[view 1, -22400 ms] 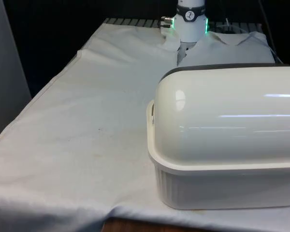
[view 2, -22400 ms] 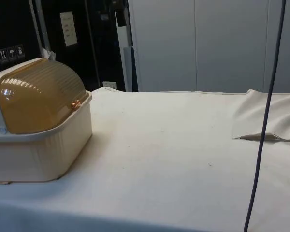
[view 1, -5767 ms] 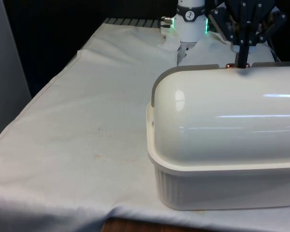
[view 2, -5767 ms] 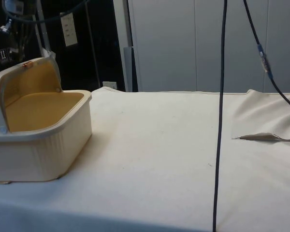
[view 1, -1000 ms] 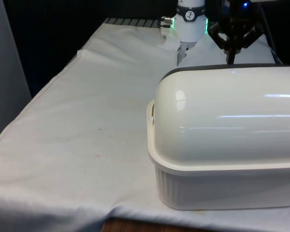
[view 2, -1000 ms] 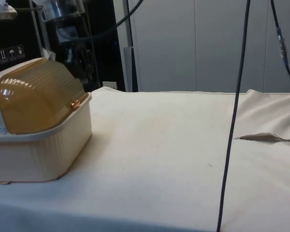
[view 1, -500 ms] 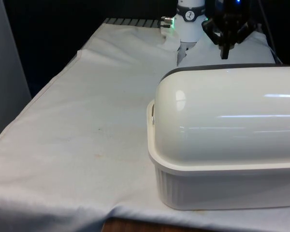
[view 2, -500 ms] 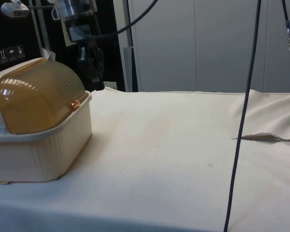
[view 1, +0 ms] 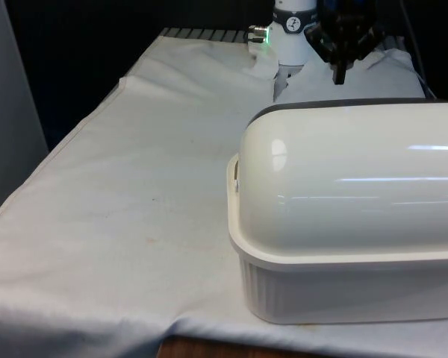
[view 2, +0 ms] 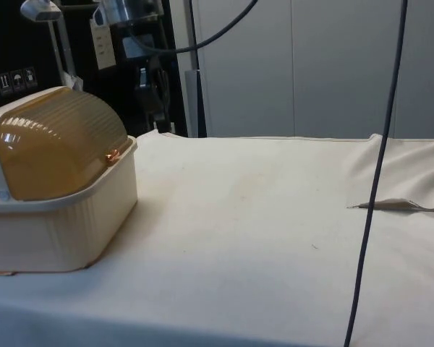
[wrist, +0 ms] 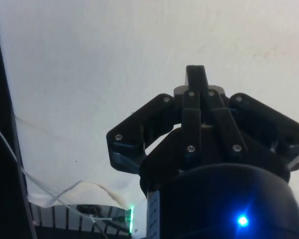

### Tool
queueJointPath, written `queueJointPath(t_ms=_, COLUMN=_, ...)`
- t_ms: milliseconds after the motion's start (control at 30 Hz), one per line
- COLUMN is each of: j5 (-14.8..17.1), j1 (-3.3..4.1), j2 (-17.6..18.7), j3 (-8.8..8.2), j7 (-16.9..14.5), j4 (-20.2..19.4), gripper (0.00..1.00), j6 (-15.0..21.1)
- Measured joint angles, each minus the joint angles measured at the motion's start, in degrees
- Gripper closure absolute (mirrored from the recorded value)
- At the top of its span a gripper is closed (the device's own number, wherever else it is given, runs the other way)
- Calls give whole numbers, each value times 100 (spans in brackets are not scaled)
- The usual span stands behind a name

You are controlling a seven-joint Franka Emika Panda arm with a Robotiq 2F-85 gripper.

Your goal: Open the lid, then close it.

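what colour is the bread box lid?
Translucent amber lid on a cream bread box; clearest in the side view.

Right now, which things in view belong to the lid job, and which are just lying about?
Job:
- bread box
- amber roll-top lid, shut
- copper lid knob
- gripper, clear of the box

Lying about:
- white cloth
- hanging cable

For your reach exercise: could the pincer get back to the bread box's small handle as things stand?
Probably yes. The pincer hangs above the cloth, apart from the bread box, and nothing lies between it and the handle on the closed lid.
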Motion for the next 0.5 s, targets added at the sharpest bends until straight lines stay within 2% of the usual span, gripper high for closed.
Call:
queueJointPath(t_ms=200, j5=-11, j1=0, j2=-92, j3=0, j7=-17, j4=-126, gripper=97, j6=74)
queueJointPath(t_ms=500, j5=-11, j1=0, j2=-40, j3=0, j7=-11, j4=-63, gripper=53, j6=74)
